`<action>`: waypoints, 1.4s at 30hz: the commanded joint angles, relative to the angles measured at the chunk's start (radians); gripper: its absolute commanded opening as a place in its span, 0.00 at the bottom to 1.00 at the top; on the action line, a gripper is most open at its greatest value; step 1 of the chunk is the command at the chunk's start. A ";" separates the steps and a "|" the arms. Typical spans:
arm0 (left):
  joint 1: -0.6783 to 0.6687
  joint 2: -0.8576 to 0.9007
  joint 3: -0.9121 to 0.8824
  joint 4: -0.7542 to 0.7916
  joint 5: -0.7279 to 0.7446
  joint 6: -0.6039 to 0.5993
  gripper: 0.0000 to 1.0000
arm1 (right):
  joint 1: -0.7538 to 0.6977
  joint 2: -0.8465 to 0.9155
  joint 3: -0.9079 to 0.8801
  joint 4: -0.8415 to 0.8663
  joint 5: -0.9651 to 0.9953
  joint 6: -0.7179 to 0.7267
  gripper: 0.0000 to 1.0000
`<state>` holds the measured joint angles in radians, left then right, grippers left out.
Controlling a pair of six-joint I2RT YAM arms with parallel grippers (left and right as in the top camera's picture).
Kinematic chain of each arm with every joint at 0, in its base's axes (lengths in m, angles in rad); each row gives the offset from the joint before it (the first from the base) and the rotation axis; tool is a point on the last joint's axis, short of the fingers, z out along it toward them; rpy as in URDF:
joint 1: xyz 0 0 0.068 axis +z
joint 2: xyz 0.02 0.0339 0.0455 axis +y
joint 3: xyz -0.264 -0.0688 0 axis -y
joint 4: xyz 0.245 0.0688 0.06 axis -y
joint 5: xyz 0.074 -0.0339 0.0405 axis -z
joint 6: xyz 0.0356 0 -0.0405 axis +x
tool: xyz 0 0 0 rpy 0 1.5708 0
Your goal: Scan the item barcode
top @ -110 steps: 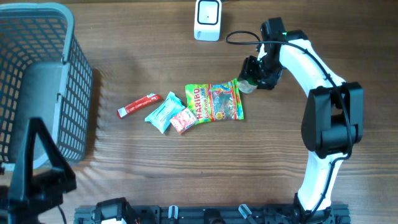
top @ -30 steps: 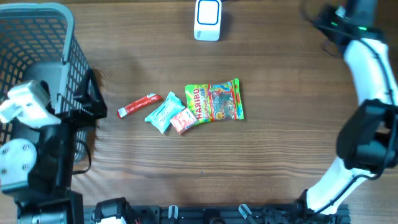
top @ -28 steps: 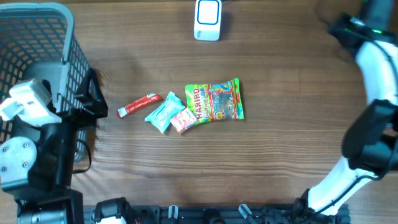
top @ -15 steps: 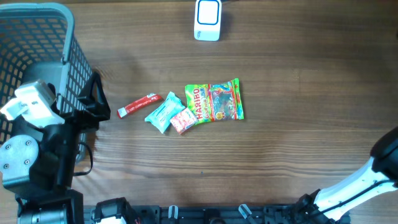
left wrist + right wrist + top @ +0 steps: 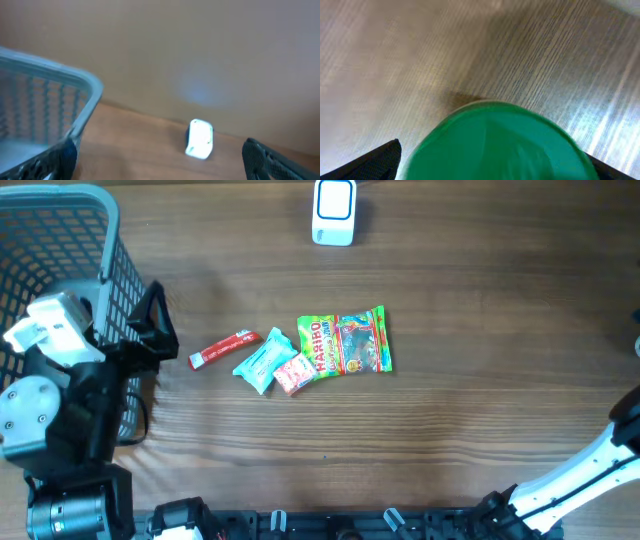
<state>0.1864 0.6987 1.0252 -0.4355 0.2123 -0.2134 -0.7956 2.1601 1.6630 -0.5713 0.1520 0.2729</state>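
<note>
Judged step: fetch next item from pile for white barcode scanner [image 5: 333, 212] at far middle.
- Packets overlap. Better take outlying red stick packet [image 5: 225, 348] alone, then turn barcode face to scanner window and hold steady.
- Left gripper [image 5: 160, 325]: jaws fully spread, empty, just right of basket [image 5: 60, 198], pile near on right.
- Right gripper [image 5: 492, 165]: jaws spread wide, green round-topped item [image 5: 495, 145] between them over table [image 5: 395, 50]. No grip evident; contact unclear.
- Green item is beyond overhead view's right edge.
</note>
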 commanded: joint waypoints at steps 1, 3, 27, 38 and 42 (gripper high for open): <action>0.006 -0.009 -0.001 0.036 0.105 0.054 1.00 | 0.004 -0.275 0.056 -0.021 -0.040 0.140 1.00; 0.005 -0.016 -0.006 0.033 0.117 0.081 1.00 | 0.012 -0.397 0.056 -0.043 -0.072 0.192 1.00; 0.002 -0.041 -0.710 0.711 0.325 0.070 1.00 | 0.447 -0.940 0.029 -0.631 -0.259 0.255 1.00; -0.174 -0.078 -0.792 0.741 0.059 0.071 1.00 | 0.976 -0.793 -0.224 -0.673 -0.264 0.337 1.00; -0.174 -0.188 -0.792 0.726 0.059 0.070 1.00 | 1.144 -0.645 -0.315 -0.534 -0.311 0.328 1.00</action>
<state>0.0193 0.5972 0.2420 0.2955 0.2928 -0.1368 0.2554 1.4284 1.3891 -1.1637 -0.1188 0.5907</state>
